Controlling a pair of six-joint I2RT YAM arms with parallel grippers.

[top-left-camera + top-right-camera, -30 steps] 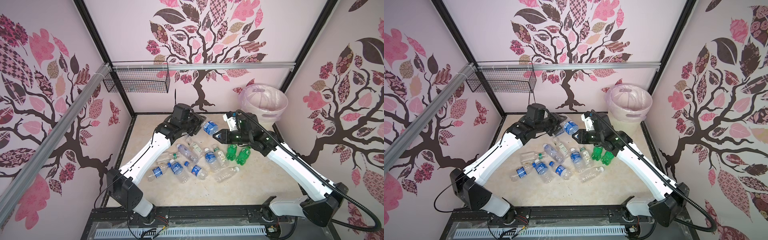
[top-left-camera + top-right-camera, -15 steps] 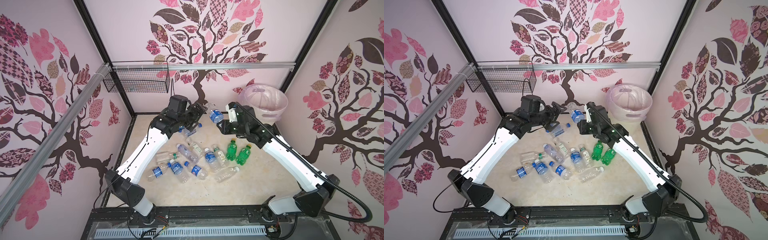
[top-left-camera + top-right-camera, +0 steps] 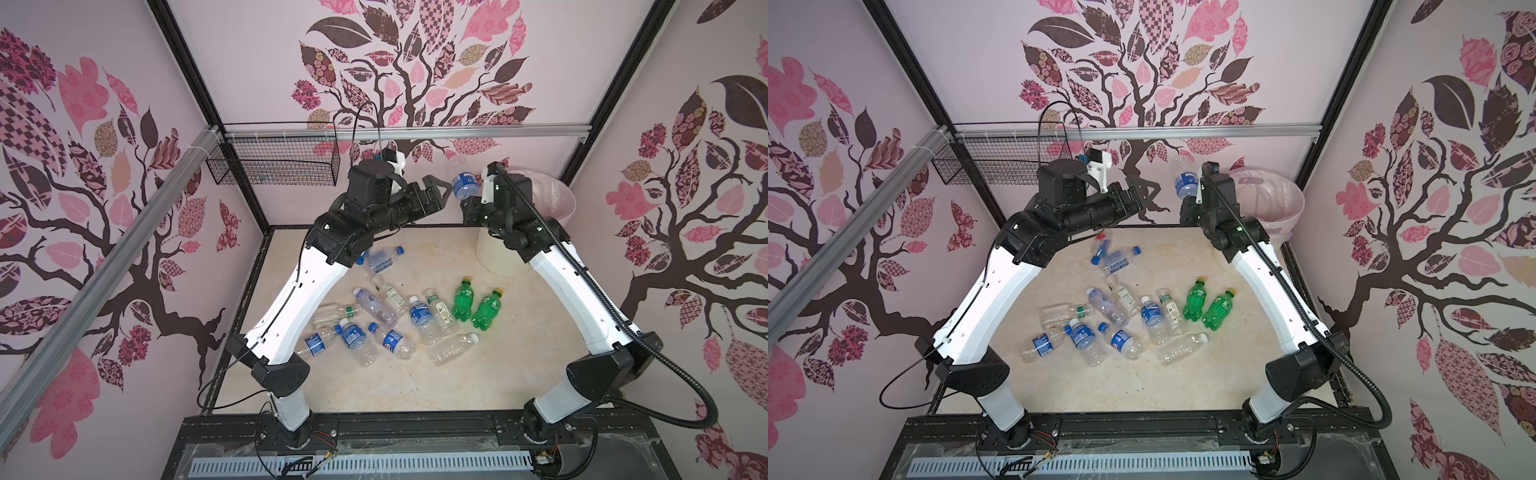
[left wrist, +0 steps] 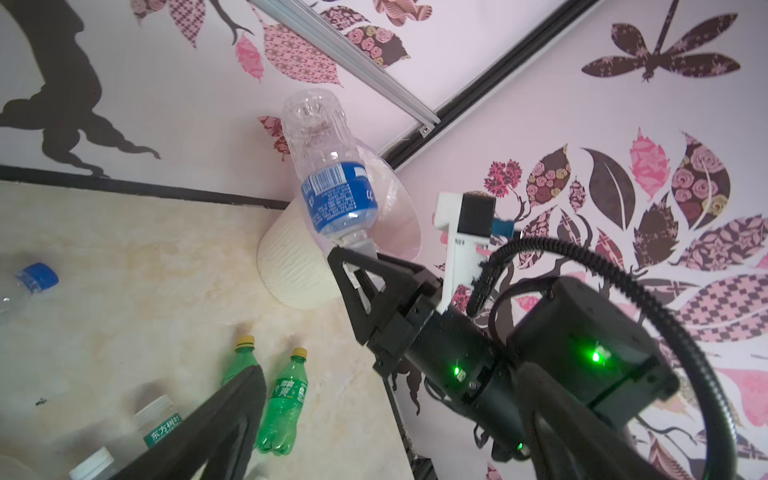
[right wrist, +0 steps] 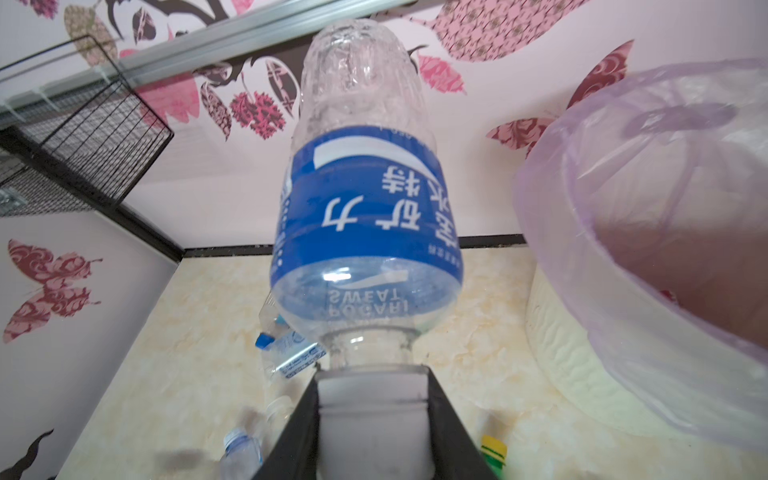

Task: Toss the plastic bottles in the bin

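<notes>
Held bottle: We see the held bottle (image 3: 463, 185) (image 3: 1185, 183) (image 4: 338, 199) (image 5: 365, 208), clear with a blue label, in the upper middle of both top views. It stands base up and neck down, well above the desk (image 3: 498, 374).
Right jaws: The right jaws are clamped on that bottle's neck. In the right wrist view the neck drops between the two dark fingers (image 5: 451, 428).
Left jaws: The left jaws are spread wide and hold nothing. Their tips sit just left of the held bottle, and we cannot tell whether they touch it.
Bin: The bin (image 3: 498, 259) (image 3: 1283, 199) (image 4: 291, 266) is right of the held bottle, at the upper right of the desk. It is partly behind the right arm (image 3: 582, 291), and a pale pink bag (image 5: 623, 208) covers its rim.
Bottles: The other bottles (image 3: 420, 313) lie on their sides at mid-frame.
Green bottles: Two green bottles (image 3: 464, 300) lie side by side at the heap's right edge, with their yellow caps toward the frame's top.
Basket: A black wire basket (image 3: 274, 166) hangs on the back wall, upper left of centre.
</notes>
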